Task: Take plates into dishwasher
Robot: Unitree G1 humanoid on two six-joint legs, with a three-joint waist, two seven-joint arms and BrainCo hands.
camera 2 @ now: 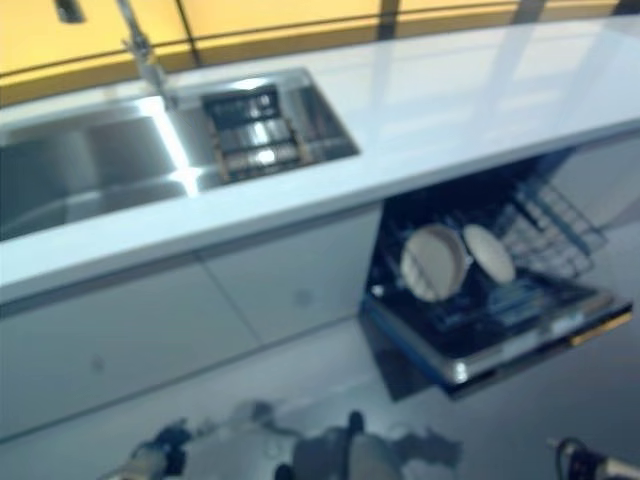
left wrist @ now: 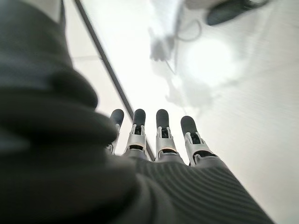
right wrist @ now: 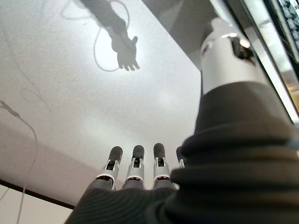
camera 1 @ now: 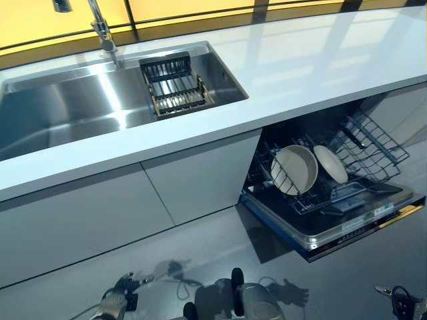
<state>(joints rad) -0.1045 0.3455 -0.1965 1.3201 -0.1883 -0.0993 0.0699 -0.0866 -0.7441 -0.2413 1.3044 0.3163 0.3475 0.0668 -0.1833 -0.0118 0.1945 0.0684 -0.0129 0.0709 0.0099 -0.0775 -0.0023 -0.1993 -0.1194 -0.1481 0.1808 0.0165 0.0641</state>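
Note:
Two pale round plates stand on edge in the lower rack [camera 1: 373, 143] of the open dishwasher: a larger one [camera 1: 293, 169] and a smaller one [camera 1: 331, 164] right of it. My left hand [camera 1: 115, 303] hangs low at the bottom left, over the floor, far from the plates. In the left wrist view its fingers [left wrist: 163, 135] are straight and hold nothing. My right hand [camera 1: 402, 301] hangs at the bottom right, in front of the dishwasher door. In the right wrist view its fingers [right wrist: 135, 175] are straight and empty.
The dishwasher door [camera 1: 333, 230] lies folded down at the right and juts into the floor space. A white counter [camera 1: 300, 67] runs above it. A steel sink [camera 1: 67, 107] with a faucet [camera 1: 100, 27] and a dark drain basket [camera 1: 175, 85] sits at the left.

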